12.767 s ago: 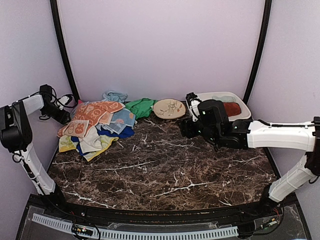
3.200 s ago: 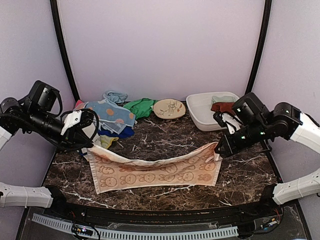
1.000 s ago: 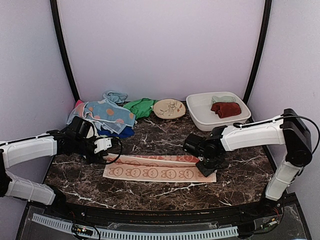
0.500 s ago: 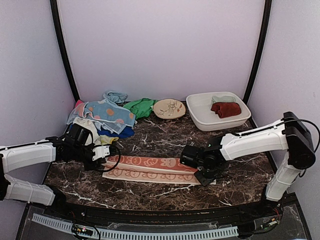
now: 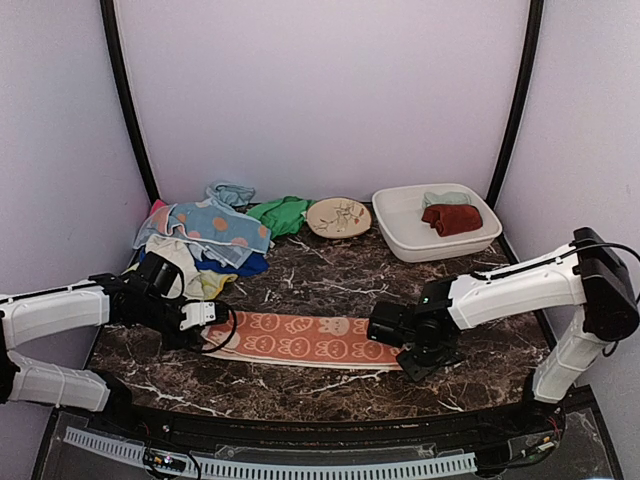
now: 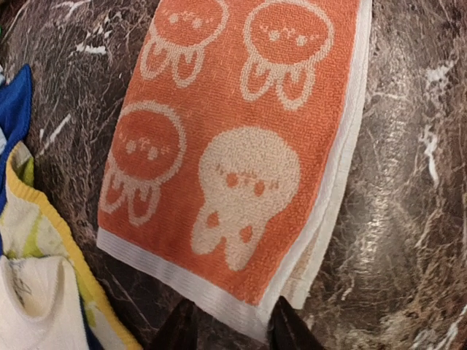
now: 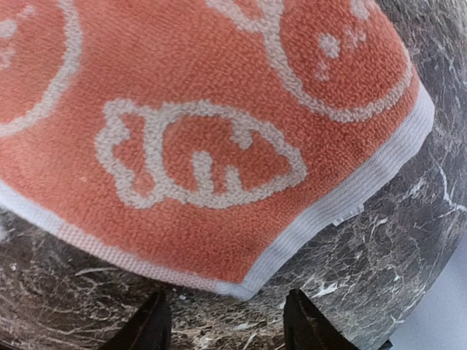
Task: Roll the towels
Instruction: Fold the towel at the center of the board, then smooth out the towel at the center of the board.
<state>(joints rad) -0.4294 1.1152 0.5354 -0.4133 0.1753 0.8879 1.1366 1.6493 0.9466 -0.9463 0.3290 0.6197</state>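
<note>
Left gripper [image 6: 233, 335]: fingers a little apart, holding nothing; it sits at the left end of the orange towel [image 5: 300, 338].
Right gripper [image 7: 228, 328]: fingers wider apart, also empty, just beside the right end of this towel.
Orange towel: a long doubled strip, flat on the marble table [image 5: 330, 385], between both grippers.
Other towels: loose pile [image 5: 205, 235] at back left; green towel [image 5: 280, 212] beside the plate [image 5: 338, 217]; dark red towel [image 5: 452, 218] inside the white tub [image 5: 400, 225].
</note>
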